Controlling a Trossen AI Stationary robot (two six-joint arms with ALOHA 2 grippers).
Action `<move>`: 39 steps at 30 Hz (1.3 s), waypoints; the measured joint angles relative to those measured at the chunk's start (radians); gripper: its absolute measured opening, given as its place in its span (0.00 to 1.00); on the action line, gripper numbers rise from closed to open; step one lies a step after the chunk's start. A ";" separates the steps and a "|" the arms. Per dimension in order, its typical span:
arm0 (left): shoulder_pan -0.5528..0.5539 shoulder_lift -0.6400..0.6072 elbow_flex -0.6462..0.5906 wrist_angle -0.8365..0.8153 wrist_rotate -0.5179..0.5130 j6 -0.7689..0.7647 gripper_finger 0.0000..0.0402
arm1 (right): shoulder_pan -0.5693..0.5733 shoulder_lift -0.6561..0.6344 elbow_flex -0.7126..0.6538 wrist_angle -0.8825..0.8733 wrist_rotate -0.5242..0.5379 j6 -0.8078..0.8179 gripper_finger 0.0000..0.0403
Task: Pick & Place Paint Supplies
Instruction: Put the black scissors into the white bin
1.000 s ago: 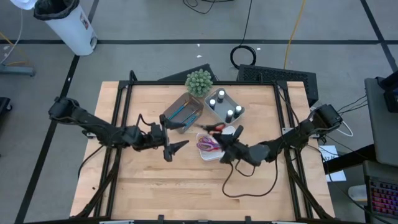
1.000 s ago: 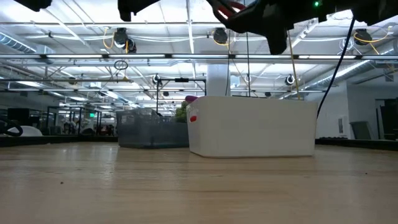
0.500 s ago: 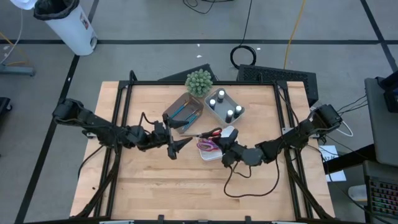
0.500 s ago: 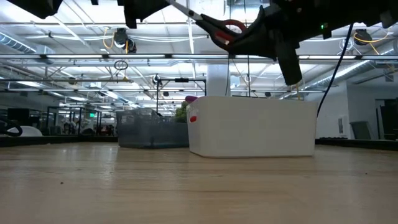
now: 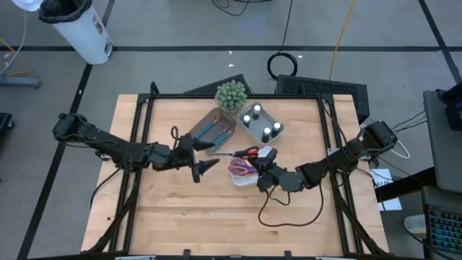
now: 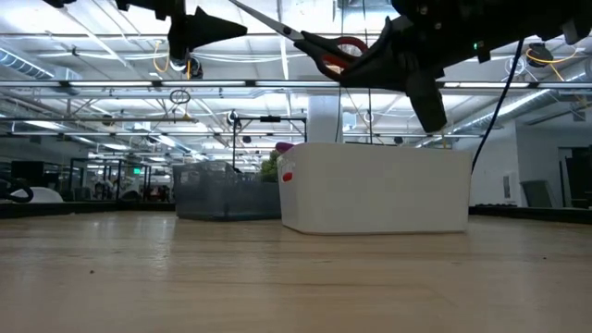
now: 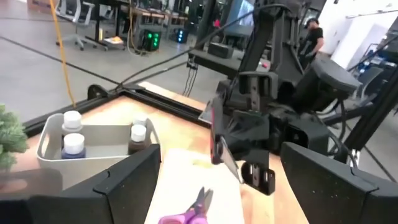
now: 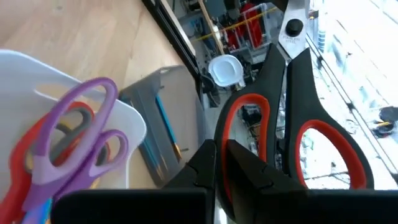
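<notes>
My right gripper (image 5: 260,168) is shut on black scissors with red-lined handles (image 5: 247,153), holding them above the white tray (image 5: 243,180). In that tray lie purple-handled scissors (image 8: 81,137). My left gripper (image 5: 206,159) hovers open to the tray's left, and its fingers point at the held scissors (image 7: 217,140) without touching them. Behind stand a grey tray with brushes (image 5: 214,130) and a pale tray with white-capped bottles (image 5: 260,123). My right gripper pinches one red-lined handle loop (image 8: 231,140) of the scissors between its two fingers. It comes in about level from the table's right side. The scissors run on along the fingers, and their closed blades (image 6: 264,18) point toward the left arm. They hang clear above the white tray.
A round green plant (image 5: 231,94) stands at the far edge behind the trays. A black cable (image 5: 278,213) trails on the wood in front of the right arm. Bare wood (image 5: 188,217) lies along the near half of the table.
My right gripper has sunk a little and tipped toward level, still shut on the red-handled scissors. This brought them down over the white tray with the blades toward the left arm. My left gripper has rolled about its own axis and stays open.
</notes>
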 joint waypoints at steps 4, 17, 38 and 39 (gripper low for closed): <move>0.001 0.002 0.000 -0.002 0.021 -0.007 0.85 | -0.010 0.000 0.000 0.001 -0.046 0.031 0.02; 0.051 0.015 0.000 -0.026 0.047 -0.097 0.47 | -0.015 0.000 0.000 -0.011 -0.065 0.046 0.02; -0.003 0.015 -0.001 0.106 -0.240 0.149 0.01 | -0.093 -0.029 0.001 0.098 -0.540 0.724 0.25; -0.008 0.015 -0.001 0.118 -0.248 0.157 0.01 | -0.118 -0.029 0.001 0.109 -0.621 0.797 0.27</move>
